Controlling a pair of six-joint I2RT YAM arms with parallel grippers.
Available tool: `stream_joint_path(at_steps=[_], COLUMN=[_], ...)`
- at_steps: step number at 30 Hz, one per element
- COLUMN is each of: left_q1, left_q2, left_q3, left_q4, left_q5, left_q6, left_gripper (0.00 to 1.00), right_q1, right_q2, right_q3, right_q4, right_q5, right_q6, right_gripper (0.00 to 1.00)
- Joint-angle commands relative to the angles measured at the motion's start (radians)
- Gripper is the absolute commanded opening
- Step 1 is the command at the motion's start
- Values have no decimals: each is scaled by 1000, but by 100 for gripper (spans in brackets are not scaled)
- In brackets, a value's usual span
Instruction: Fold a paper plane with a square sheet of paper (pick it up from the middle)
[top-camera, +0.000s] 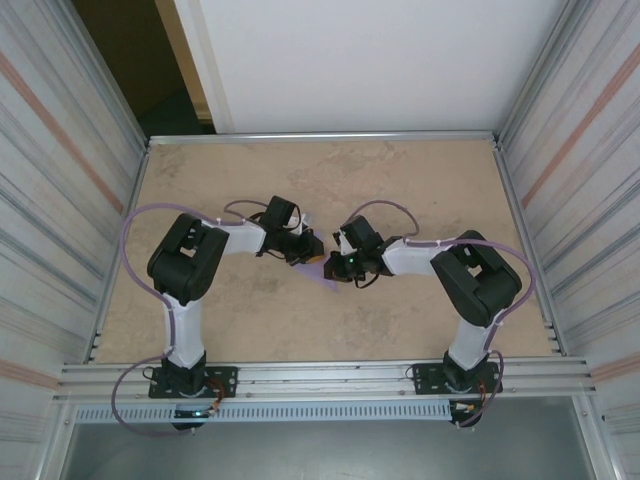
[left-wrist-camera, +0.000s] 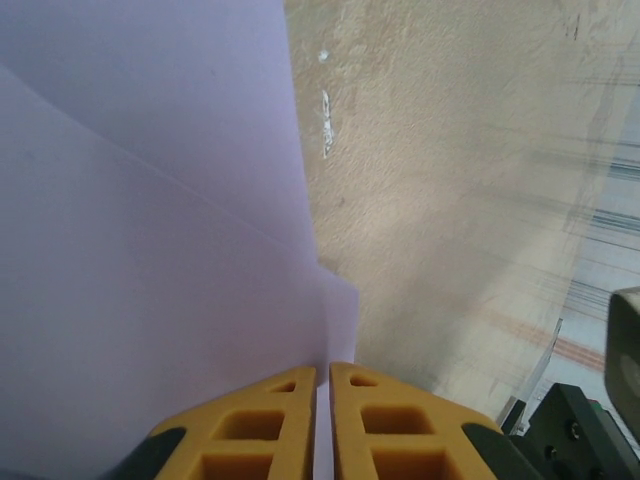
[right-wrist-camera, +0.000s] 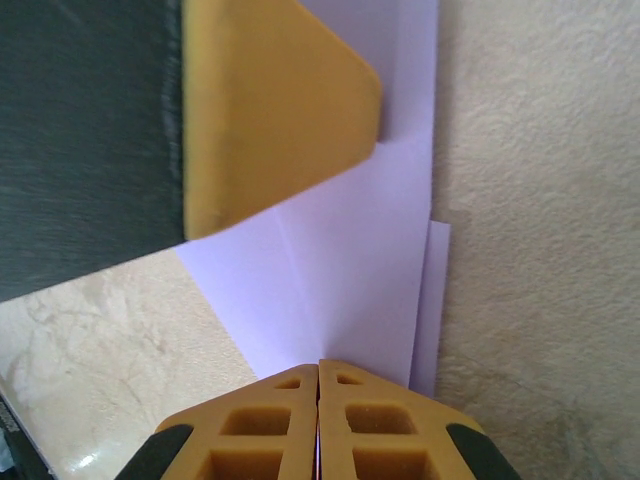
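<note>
My two arms meet over the middle of the mottled beige counter (top-camera: 400, 180). The thin lavender-purple sheet of paper (right-wrist-camera: 360, 250) sits between them, pinched from both sides. From above it shows as a small purple sliver at the centre of the frame, just below where my wrists face each other. Its free corner points toward the lower right.

My left fingers (left-wrist-camera: 312, 376), yellow blocks with cut-out pockets, stand at the bottom centre of the left wrist view. They are drawn narrow, with a thin edge of the sheet clamped in the slit between them. From there the paper spreads up and to the left, covering the left half of that frame. A fold line slants from the left edge down toward my fingertips, and a second layer shows above it. The sheet's right edge runs nearly straight up the frame, with bare counter beside it.

My right fingers (right-wrist-camera: 316, 372) sit at the bottom centre of the right wrist view, pressed together on the near end of the sheet. Here the paper is a folded band whose long axis runs straight up the frame, away from my fingertips, to the top edge. A narrower under-layer peeks out along its right side. One yellow pad of my left fingers overlaps the band at the upper left of the frame.
</note>
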Motion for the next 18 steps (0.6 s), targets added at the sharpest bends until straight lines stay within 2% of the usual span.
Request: stream_joint_path(at_steps=[1, 18], left_q1=[3, 20], left_q2=[47, 91], left_q3=[4, 32], left_q4=[-115, -245], left_q5=[-74, -159], left_q6=[23, -7], left_gripper=[12, 9], right_q1=[2, -1], right_q2=[13, -47], right_q3=[17, -82], right_q4=[-45, -122], right_q5=[-11, -48], right_q6=[-27, -83], right_gripper=[7, 4])
